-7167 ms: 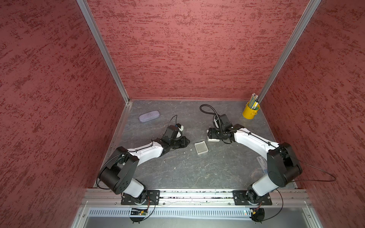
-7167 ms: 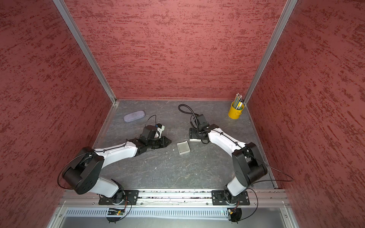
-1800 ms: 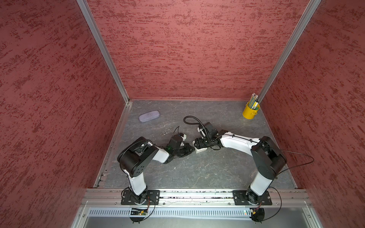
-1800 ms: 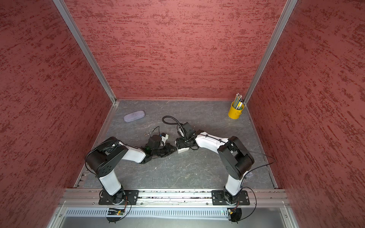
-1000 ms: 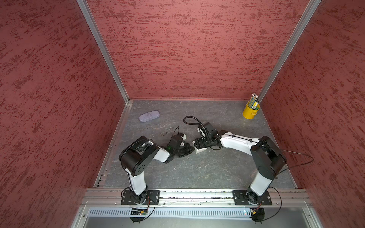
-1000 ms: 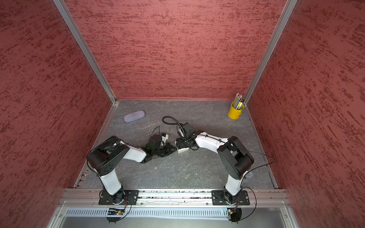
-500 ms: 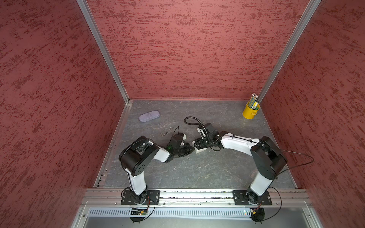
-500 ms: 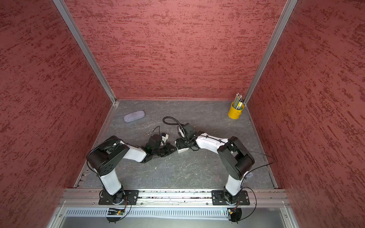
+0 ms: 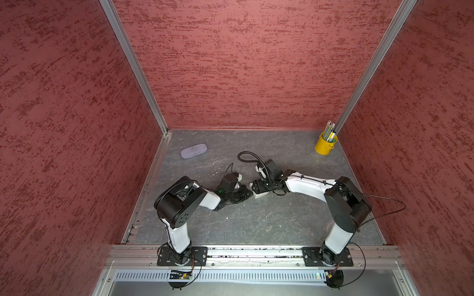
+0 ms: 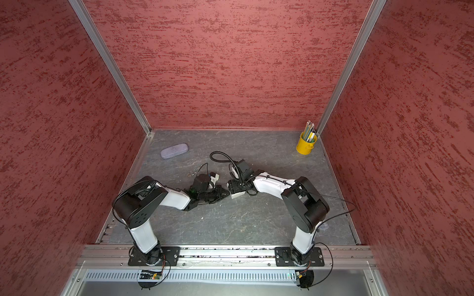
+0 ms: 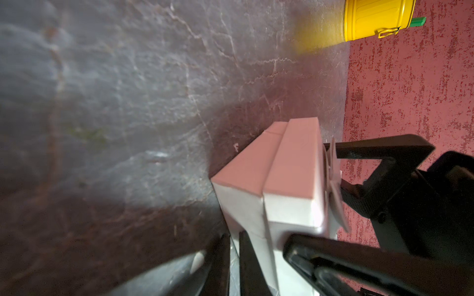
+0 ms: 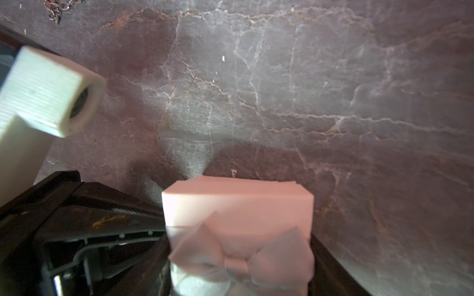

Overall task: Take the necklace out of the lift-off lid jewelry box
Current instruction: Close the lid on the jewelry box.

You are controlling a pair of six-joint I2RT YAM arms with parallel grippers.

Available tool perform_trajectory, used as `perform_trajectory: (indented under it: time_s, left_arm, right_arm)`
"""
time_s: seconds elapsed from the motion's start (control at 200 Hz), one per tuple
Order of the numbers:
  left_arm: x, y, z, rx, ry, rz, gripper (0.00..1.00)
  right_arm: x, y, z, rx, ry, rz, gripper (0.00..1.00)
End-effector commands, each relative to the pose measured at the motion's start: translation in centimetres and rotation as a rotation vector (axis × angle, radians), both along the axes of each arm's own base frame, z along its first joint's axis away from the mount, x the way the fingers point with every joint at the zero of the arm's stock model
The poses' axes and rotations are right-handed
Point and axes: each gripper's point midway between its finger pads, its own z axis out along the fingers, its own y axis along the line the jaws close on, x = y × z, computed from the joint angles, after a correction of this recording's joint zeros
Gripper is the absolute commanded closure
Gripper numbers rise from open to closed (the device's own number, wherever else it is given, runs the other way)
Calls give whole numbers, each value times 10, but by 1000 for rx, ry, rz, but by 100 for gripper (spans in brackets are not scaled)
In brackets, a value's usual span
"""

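Observation:
The lift-off lid jewelry box [image 9: 261,194] [image 10: 237,194] stands at mid-table, white with a bow on its lid, and the lid sits on the base. My right gripper [image 9: 259,189] [image 12: 239,256] is shut across the lid, one finger on each side of the box [image 12: 238,200]. My left gripper [image 9: 250,191] [image 11: 234,246] is shut, its tips against the side of the box's [image 11: 289,164] base. The necklace [image 9: 215,172] [image 10: 193,172] [image 12: 60,7], a thin chain, lies loose on the table beyond the left wrist, apart from the box.
A lilac glasses case [image 9: 194,150] lies at the back left. A yellow cup of pencils [image 9: 325,143] stands in the back right corner. The right arm's black cable [image 9: 247,156] loops over the table behind the box. Red walls enclose three sides.
Seven seconds ago the box base lay open alone and my right gripper held the lid further right; now the lid is on the base. Over the last second nothing visibly moves.

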Motion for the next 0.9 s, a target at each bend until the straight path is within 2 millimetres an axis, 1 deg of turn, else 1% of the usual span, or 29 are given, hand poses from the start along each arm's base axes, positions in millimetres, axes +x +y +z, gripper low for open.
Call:
perform_trajectory:
  time_s: [0.0, 0.19, 0.351, 0.691, 0.897]
  left_arm:
    - [13, -12, 25, -53, -86, -26, 88]
    - [14, 0, 30, -57, -92, -10, 84]
    - [13, 5, 31, -56, -96, -3, 83]
    - [14, 9, 31, -56, -93, 10, 83]
    - [16, 11, 30, -57, -91, 15, 83]
  right_arm:
    - [-23, 34, 3, 91, 45, 99, 25]
    - [-19, 33, 11, 97, 21, 81, 20]
    - [-15, 31, 13, 91, 15, 58, 19]
    - [-2, 14, 27, 48, -33, -35, 12]
    - [1, 9, 28, 29, -38, -54, 11]
